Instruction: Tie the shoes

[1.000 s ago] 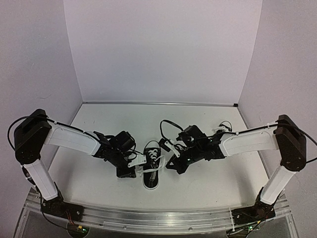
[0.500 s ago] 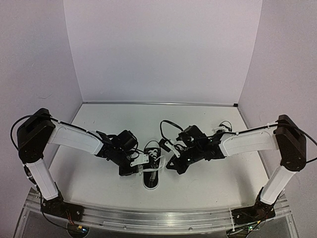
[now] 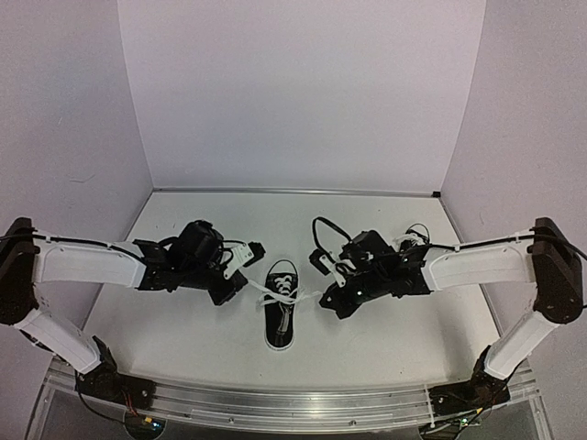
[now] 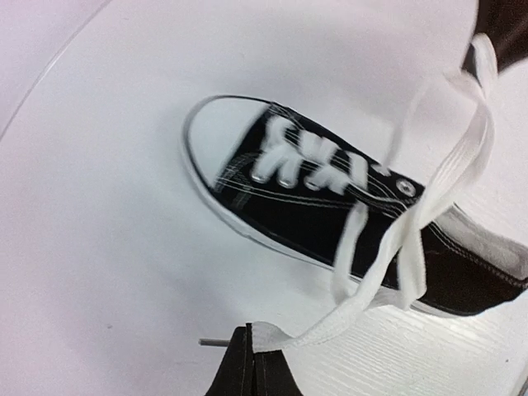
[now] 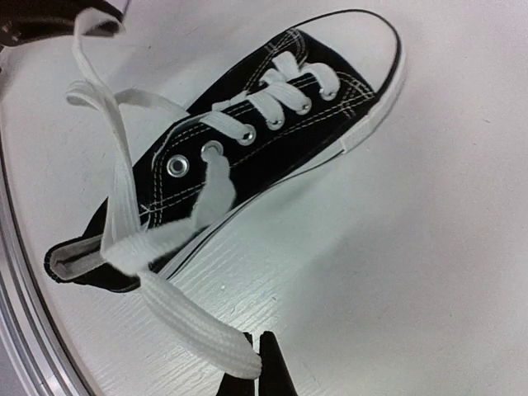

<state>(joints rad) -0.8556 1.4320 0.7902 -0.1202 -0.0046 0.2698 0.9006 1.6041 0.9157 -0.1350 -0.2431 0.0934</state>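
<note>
While the black shoe [image 3: 280, 323] lies in the near middle of the table [image 3: 183, 341], my left gripper [image 3: 246, 284], just left of it, pinches the left lace end [image 4: 272, 337] tight. My right gripper [image 3: 328, 299], just right, pinches the right lace end [image 5: 223, 351].

Black canvas shoe [image 3: 281, 323], woven cloth laces [image 5: 191, 332], matt white table [image 3: 390, 353].

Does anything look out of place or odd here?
Nothing stands out. The small black canvas sneaker sits upright; its white laces stretch sideways, one end pinched in the left fingers, one in the right fingers.
</note>
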